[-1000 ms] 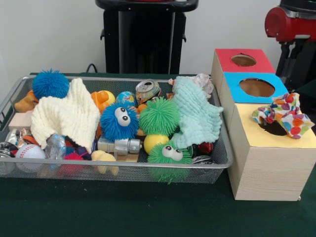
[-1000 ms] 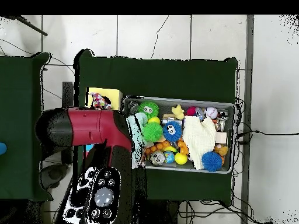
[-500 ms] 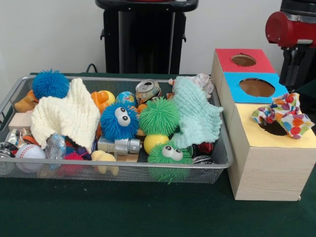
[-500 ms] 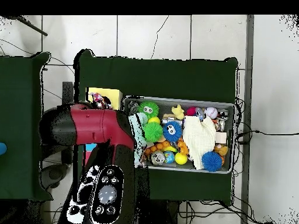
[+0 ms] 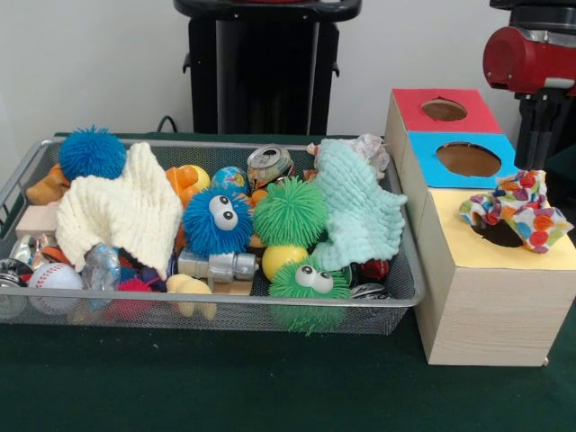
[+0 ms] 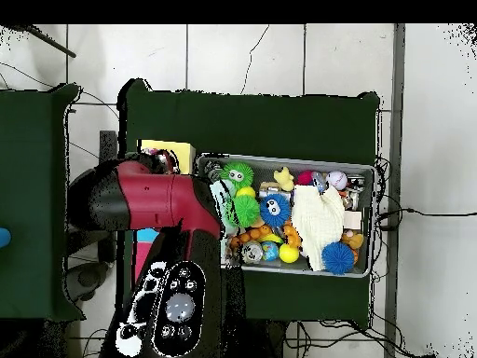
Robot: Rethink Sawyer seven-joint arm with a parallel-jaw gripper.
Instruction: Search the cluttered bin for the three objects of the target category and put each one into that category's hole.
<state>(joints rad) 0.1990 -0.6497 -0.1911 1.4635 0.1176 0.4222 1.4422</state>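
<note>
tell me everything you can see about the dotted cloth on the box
The dotted cloth is a crumpled piece of white fabric printed with dots in many colours. It lies bunched on the yellow top of the wooden box, draped over that panel's hole so that only a dark part of the opening shows. It has not dropped inside. Nothing grips it. In the overhead view the arm mostly hides it.

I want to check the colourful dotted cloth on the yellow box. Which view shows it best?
The front view: the dotted cloth lies over the yellow hole in plain sight. In the overhead view the red arm hides nearly all of it.
</note>
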